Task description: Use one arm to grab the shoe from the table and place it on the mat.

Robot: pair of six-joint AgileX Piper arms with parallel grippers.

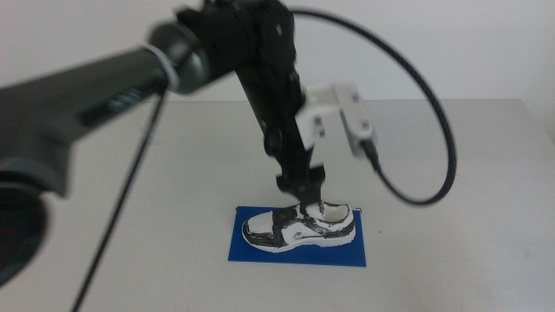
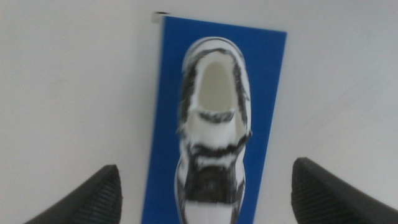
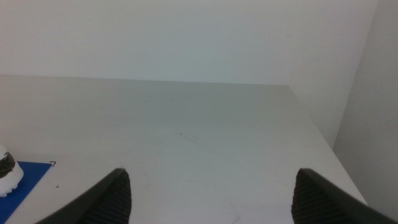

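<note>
Shoe (image 1: 301,226) and mat (image 1: 297,249) are seen together near the middle of the table (image 1: 451,156): the shoe lies upright on its sole, wholly within the deep blue sheet, its white toe pointing toward the left side of the middle view and its heel toward the right. A margin of blue is left bare around it on every side. The left arm (image 1: 104,100) is brought in from the left and bent down over the mat, with the left gripper (image 1: 302,192) held directly above the shoe's opening, close to it; contact cannot be made out in the middle view. In the left wrist view the shoe (image 2: 212,134) is shown from above, lying lengthwise along the mat (image 2: 267,93), and the left gripper (image 2: 205,193) is released, its two dark jaws spread wide to either side of the shoe and well apart from it, nothing being held. The right gripper (image 3: 208,196) is kept off to the side, its jaws likewise spread with nothing between them; only a corner of the mat (image 3: 25,180) and the shoe's white end (image 3: 7,174) are caught at the edge of its wrist view.
</note>
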